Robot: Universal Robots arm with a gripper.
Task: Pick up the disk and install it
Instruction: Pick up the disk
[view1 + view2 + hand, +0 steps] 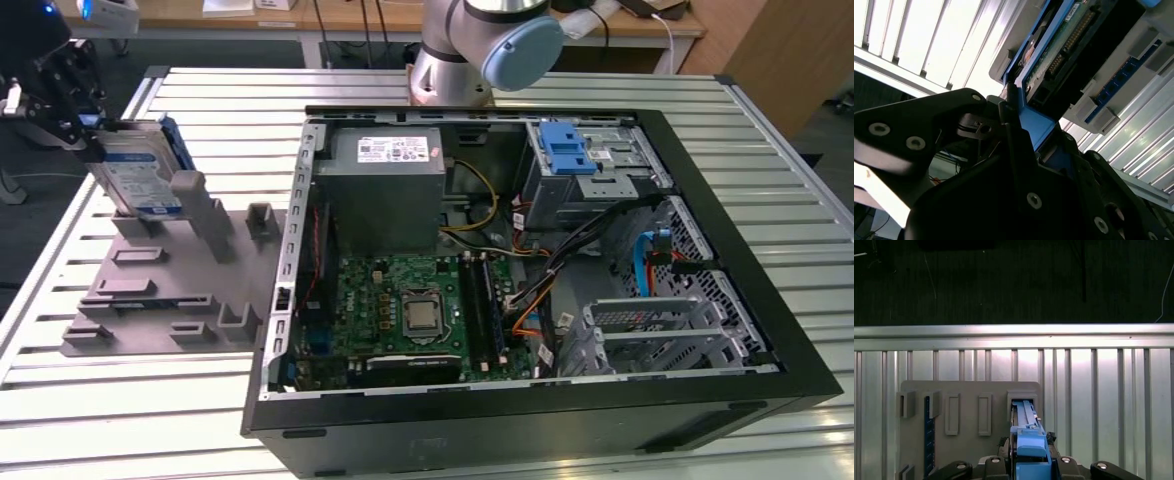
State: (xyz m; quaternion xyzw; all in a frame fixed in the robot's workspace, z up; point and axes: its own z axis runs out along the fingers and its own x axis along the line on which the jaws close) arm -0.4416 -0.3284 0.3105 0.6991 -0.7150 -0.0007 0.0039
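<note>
Looking at the exterior view's left, the gripper is clamped on the upper edge of the disk. The disk stands on edge, a bit tilted, with its lower end at a slot of the gray holder. Just beside the holder, the open computer case sits on the slatted table.

Disk label illegible, no readable text

arm: extends toward exterior view's left | claw: clamped on disk
</note>
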